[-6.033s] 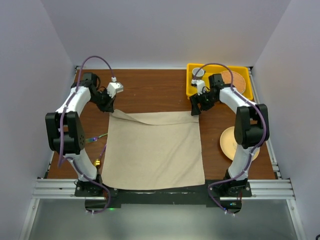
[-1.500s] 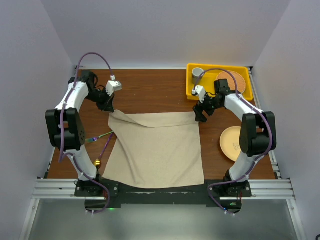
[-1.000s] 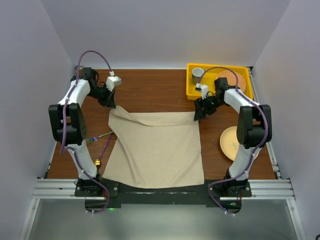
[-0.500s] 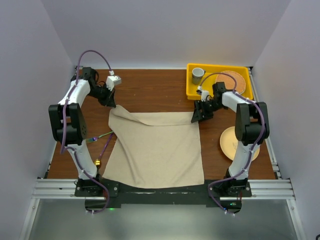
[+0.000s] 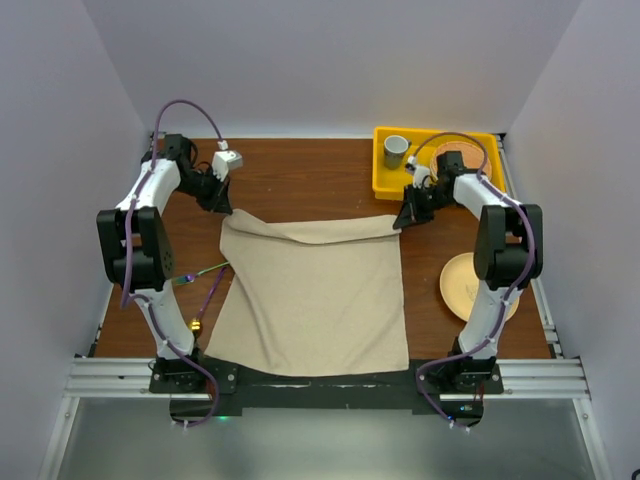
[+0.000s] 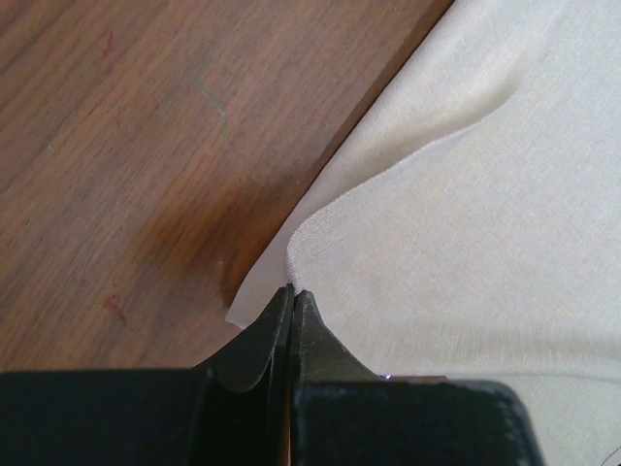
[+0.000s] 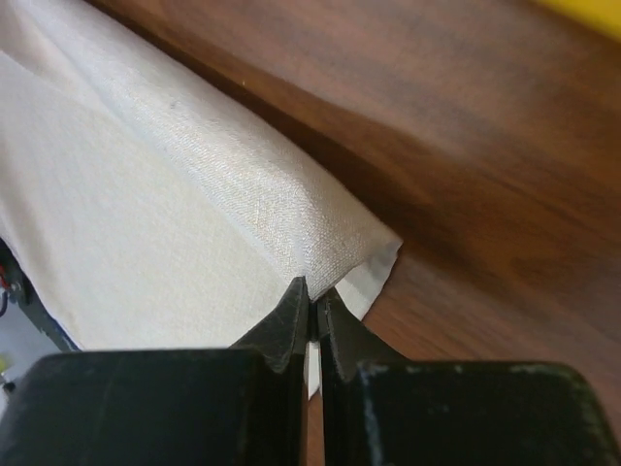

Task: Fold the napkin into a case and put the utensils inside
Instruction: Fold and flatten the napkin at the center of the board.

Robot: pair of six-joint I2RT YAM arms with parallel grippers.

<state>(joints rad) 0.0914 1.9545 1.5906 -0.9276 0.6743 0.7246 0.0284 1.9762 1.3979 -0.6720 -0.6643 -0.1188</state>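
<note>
Right gripper (image 7: 310,303) had just closed on the napkin (image 5: 310,300) corner beside the yellow tray (image 5: 380,186); left gripper (image 6: 291,296) pinched the far corner away from that tray, so the fold looked ready to start.

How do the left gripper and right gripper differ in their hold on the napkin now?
The left gripper pinches the napkin's far left corner; the right gripper pinches the far right one. By the left gripper the cloth is lifted and drapes down in a slanting fold; by the right gripper it rises in a folded ridge. The right gripper sits close to the yellow tray; the left gripper does not. Both are shut on the napkin.
</note>
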